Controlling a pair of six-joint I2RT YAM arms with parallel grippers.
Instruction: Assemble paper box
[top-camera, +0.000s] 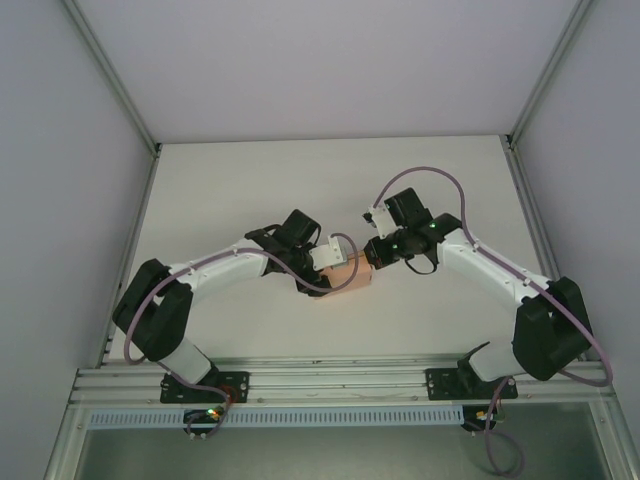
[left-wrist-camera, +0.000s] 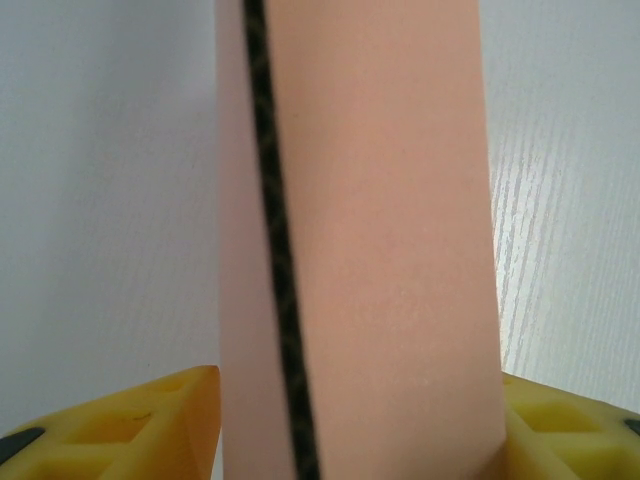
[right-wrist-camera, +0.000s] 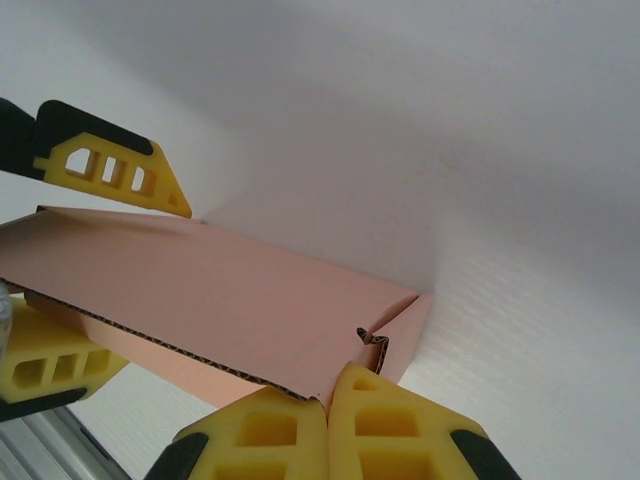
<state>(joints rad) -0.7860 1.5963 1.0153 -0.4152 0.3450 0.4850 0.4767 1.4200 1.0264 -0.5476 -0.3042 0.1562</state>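
One paper box, long axis spanning left gripper to right gripper

In the top view, part of the paper box was hidden by the left hand and the right hand, and its folds were too small to be seen. In the left wrist view it was blurred and cut off at top and bottom. In the right wrist view its left end was cut off.

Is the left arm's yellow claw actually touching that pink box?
Touching. The left wrist view shows the paper box pressed between both fingers of the left end effector, no gap either side.
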